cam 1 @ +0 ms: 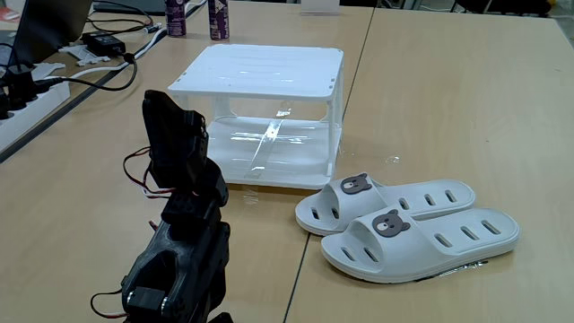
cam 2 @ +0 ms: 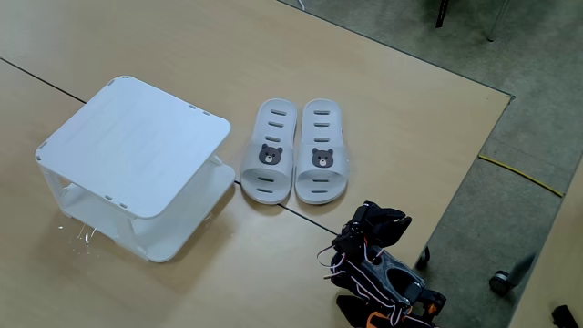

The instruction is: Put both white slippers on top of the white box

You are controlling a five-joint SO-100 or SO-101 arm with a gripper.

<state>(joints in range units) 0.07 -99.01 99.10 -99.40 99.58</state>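
My arm (cam 1: pixel 179 242) sits folded over its base, black, with red and white wires looped at its side. My gripper (cam 2: pixel 381 219) is tucked in and holds nothing; its jaws are shut.

My arm (cam 1: pixel 179 260) is cut off by the bottom edge in a fixed view, base out of frame; same in another fixed view (cam 2: pixel 383 273), lower right. My gripper is folded into the black arm body in both, with the jaws shut. Two bottles (cam 1: pixel 197 18) at top are cropped at the neck. Box's (cam 2: pixel 137 146) lower shelf is partly hidden under its top.
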